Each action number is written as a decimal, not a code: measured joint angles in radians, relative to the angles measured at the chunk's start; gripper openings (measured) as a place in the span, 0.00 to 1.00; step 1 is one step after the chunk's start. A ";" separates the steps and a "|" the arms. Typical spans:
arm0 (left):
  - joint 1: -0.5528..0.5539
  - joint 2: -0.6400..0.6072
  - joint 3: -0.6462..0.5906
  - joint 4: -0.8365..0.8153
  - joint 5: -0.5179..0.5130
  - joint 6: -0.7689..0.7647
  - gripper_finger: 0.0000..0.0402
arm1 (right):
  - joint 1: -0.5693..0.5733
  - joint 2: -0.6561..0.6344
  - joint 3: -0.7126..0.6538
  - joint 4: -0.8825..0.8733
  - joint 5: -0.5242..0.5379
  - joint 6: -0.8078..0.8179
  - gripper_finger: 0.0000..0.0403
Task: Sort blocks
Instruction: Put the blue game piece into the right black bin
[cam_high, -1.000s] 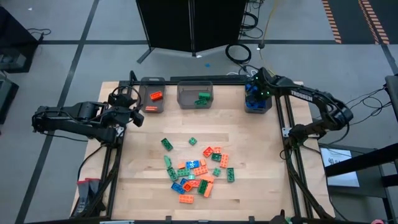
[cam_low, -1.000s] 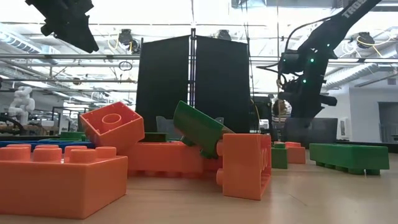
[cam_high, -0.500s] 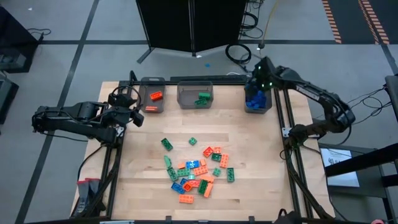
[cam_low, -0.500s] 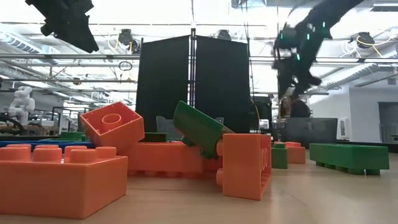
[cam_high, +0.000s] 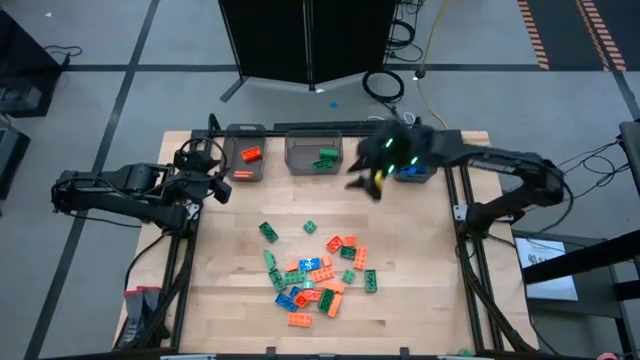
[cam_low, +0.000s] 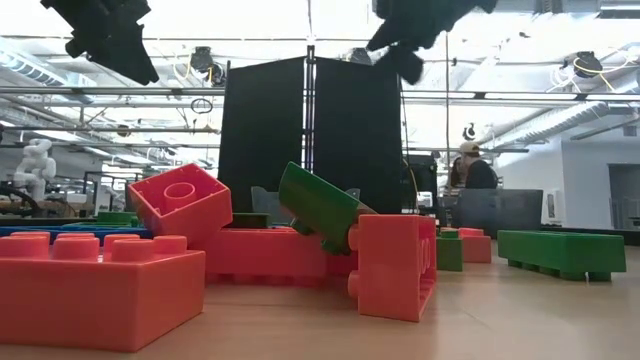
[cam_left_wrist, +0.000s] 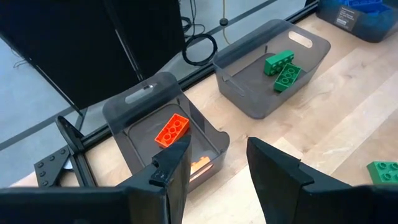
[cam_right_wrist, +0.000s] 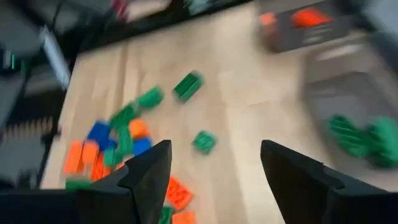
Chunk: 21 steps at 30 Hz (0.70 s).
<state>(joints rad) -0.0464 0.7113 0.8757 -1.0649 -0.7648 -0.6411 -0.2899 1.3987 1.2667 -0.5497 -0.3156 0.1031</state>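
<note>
Pale wooden tabletop (cam_high: 420, 300) carries three grey bins along its far edge and a loose heap of blocks (cam_high: 318, 272) toward the middle of the near half. The right end effector (cam_high: 362, 180) hangs in the air just in front of the middle bin (cam_high: 314, 152), its fingers spread with nothing between them, as the right wrist view shows. The heap lies from it toward the near edge and a little toward the left edge, stretched roughly from the centre down toward the near edge. The left end effector (cam_left_wrist: 216, 163) waits by the left edge, just in front of the bin holding orange pieces (cam_left_wrist: 163, 121), fingers parted and empty; it sits farther from the heap than the right one. A second ago the right end effector stood over the blue bin (cam_high: 415, 172) at the far right corner; it has since swung away toward the centre.
</note>
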 joint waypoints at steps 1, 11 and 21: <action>0.000 0.000 0.000 0.000 0.000 0.000 0.40 | 0.041 0.027 0.000 0.011 0.019 -0.021 0.60; 0.000 0.000 0.000 0.000 0.000 0.001 0.40 | 0.244 0.325 0.000 0.171 0.084 -0.143 0.60; 0.000 0.000 0.000 -0.004 0.001 0.032 0.40 | 0.319 0.537 0.070 0.287 0.085 -0.146 0.60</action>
<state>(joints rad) -0.0464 0.7113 0.8757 -1.0687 -0.7635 -0.6094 0.0293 1.9359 1.3364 -0.2630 -0.2306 -0.0425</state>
